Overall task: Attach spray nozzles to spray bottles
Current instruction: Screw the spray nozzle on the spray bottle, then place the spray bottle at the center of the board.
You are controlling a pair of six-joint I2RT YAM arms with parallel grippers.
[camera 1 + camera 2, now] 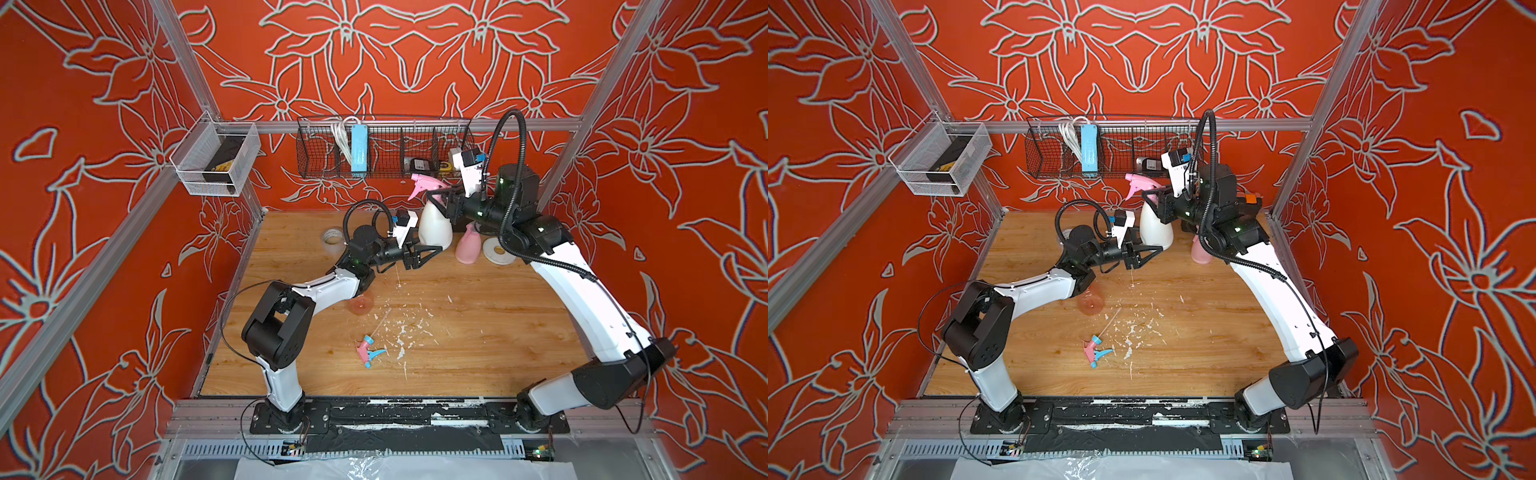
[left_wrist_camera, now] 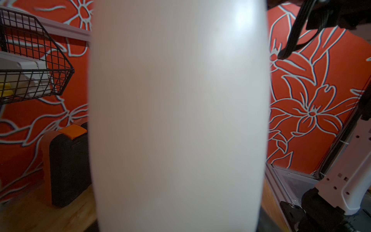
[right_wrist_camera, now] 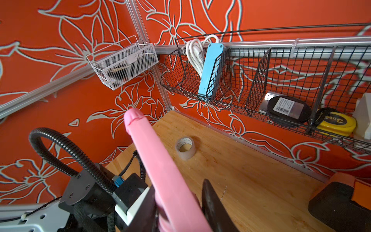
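Over wooden table (image 1: 478, 353), left hand (image 1: 428, 251) clamps white bottle (image 1: 434, 224) low; right hand (image 1: 440, 198) pinches pink nozzle (image 1: 419, 185) atop it.

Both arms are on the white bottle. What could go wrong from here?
1. The left gripper grips the white bottle low, while the right gripper holds the pink nozzle at its top. Twisting force up there may tip or spin the bottle.
2. The pink bottle stands close beside the right arm, so a swing could topple it.
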